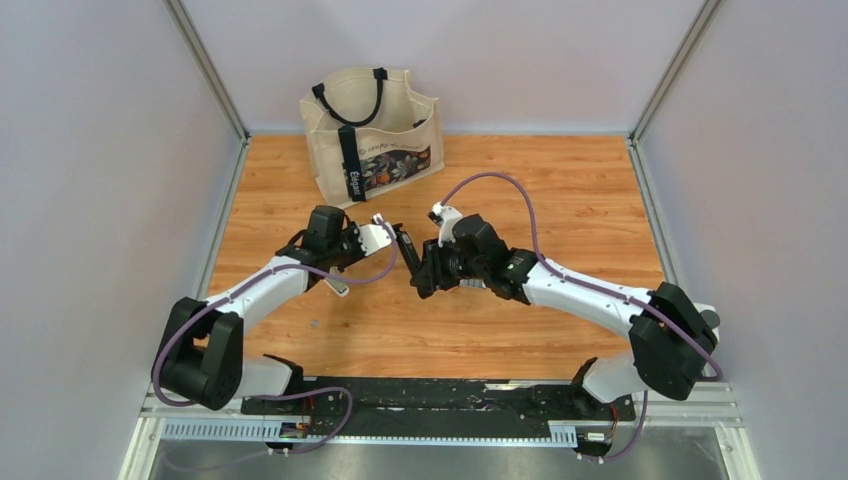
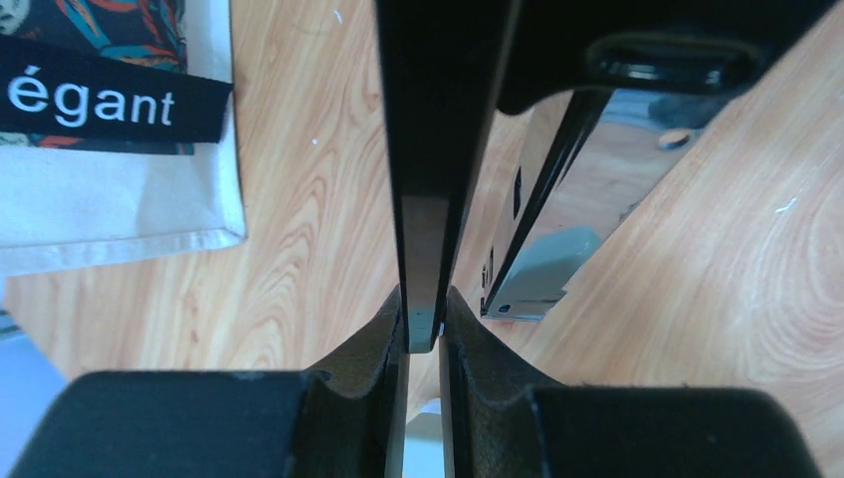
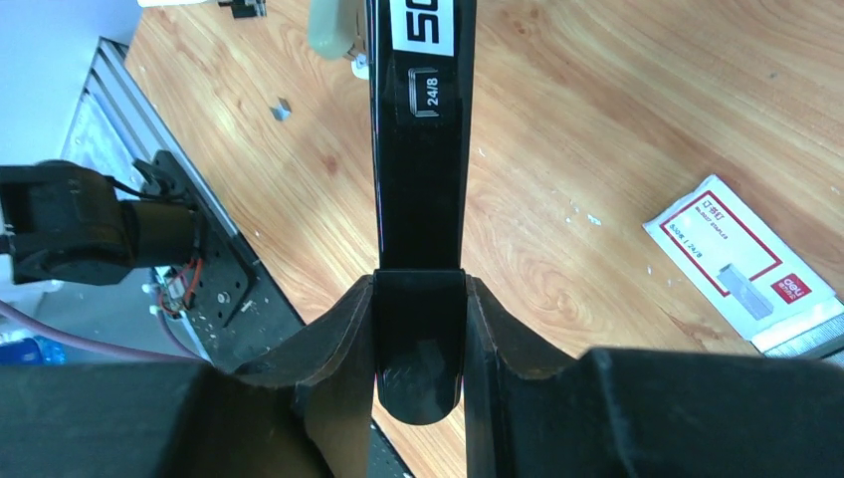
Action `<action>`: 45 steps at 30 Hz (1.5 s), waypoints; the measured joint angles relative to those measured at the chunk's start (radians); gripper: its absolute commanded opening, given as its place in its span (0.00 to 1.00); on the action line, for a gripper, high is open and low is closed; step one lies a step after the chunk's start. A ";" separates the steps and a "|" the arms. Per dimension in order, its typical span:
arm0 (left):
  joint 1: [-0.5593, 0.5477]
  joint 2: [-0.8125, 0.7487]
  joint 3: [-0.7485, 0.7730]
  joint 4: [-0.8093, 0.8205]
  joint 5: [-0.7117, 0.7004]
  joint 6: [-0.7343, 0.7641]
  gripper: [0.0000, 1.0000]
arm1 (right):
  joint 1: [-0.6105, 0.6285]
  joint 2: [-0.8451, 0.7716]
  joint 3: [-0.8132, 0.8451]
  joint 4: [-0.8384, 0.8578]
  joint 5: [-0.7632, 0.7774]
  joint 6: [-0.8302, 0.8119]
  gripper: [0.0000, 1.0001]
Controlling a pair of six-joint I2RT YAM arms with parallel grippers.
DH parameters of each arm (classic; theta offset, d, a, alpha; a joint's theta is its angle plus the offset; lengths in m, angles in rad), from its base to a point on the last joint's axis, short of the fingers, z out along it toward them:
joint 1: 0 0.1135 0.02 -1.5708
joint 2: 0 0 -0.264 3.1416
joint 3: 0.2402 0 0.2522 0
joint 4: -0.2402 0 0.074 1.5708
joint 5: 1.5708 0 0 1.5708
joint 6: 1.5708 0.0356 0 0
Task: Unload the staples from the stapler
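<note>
Looking down from above, both arms meet over the middle of the tabletop with the stapler held open between them. The left gripper has the silvery base, the right gripper the black top arm. A canvas tote bag stands behind. A tiny grey strip of staples lies on the wood near the left arm.

Left wrist view: the jaws are clamped on a thin edge of the stapler, and a mirror-bright metal part angles off to the right.

Right wrist view: the jaws are pinching the rounded end of the glossy black arm marked 24/8. A flat red-and-white box lies well apart on the right.
</note>
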 measured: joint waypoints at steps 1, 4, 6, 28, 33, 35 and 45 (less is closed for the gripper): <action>-0.005 -0.004 -0.010 0.013 -0.013 0.023 0.00 | 0.006 -0.005 -0.011 0.000 0.006 -0.011 0.00; -0.022 -0.016 -0.039 0.057 -0.048 0.079 0.00 | 0.013 -0.016 -0.032 -0.007 0.014 -0.037 0.00; -0.035 -0.021 -0.058 0.101 -0.072 0.110 0.00 | 0.018 -0.023 -0.044 -0.010 0.022 -0.048 0.00; -0.165 -0.083 -0.150 0.270 -0.252 0.230 0.04 | 0.060 -0.113 -0.182 0.050 0.095 -0.074 0.00; -0.163 -0.110 0.023 -0.005 -0.160 0.057 0.15 | 0.062 -0.079 -0.047 0.003 0.161 -0.080 0.00; -0.165 -0.133 0.092 -0.096 -0.084 -0.033 0.17 | 0.063 -0.045 0.033 -0.002 0.191 -0.092 0.00; -0.169 -0.217 0.217 -0.420 0.133 -0.217 0.50 | 0.059 0.149 0.308 -0.042 0.268 -0.142 0.00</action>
